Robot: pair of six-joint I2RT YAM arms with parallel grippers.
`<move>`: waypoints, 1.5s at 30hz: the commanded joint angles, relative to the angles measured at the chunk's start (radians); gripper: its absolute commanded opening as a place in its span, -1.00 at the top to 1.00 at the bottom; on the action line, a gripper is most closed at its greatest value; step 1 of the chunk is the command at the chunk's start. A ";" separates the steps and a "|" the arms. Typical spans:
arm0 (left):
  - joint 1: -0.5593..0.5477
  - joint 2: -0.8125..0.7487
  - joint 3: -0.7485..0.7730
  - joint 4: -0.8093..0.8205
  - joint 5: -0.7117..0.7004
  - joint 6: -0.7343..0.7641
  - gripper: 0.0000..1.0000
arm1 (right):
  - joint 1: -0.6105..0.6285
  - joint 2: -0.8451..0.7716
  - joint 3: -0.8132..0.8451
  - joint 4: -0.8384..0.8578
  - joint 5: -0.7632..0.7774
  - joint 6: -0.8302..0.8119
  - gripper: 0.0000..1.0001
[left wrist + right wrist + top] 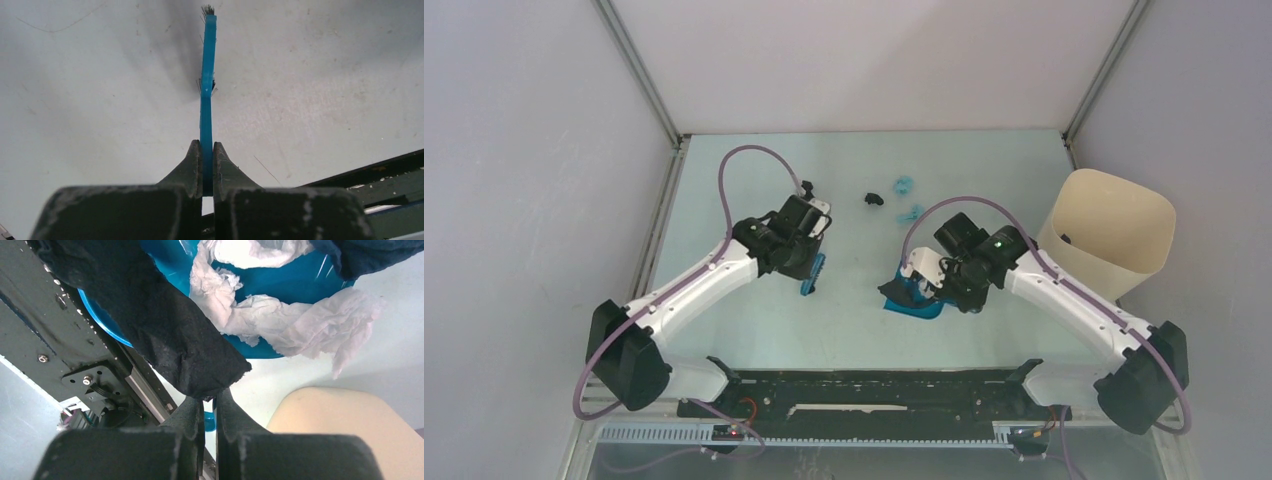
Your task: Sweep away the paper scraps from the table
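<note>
Overhead, we see loose paper scraps (pixel 905 186) on the far desk (pixel 754 335), between both arms. Closer, our left tool (pixel 207 167) is clenched on the blue brush (pixel 207 75). Lastly, our right tool (pixel 209 412) grips the dustpan (pixel 280 285), which carries white and dark paper scraps.

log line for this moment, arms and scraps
left end effector: shut on brush | right end effector: shut on dustpan | paper scraps: some in dustpan, few on table
</note>
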State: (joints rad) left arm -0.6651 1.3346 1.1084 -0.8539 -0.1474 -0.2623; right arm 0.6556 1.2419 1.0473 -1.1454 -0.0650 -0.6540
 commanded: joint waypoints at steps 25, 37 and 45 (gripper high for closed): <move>0.112 0.018 -0.019 0.092 0.097 0.049 1.00 | -0.260 -0.129 0.376 -0.372 -0.098 -0.171 1.00; 0.111 0.039 -0.020 0.078 0.130 0.058 1.00 | -0.548 -0.162 0.554 -0.458 -0.170 -0.183 1.00; 0.111 0.045 -0.020 0.076 0.139 0.061 1.00 | -0.810 -0.166 0.573 -0.456 -0.222 -0.199 1.00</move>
State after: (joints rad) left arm -0.5579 1.3651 1.0790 -0.7712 -0.0402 -0.2234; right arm -0.0586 1.0821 1.5784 -1.5604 -0.2546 -0.8330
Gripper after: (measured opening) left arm 0.033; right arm 0.054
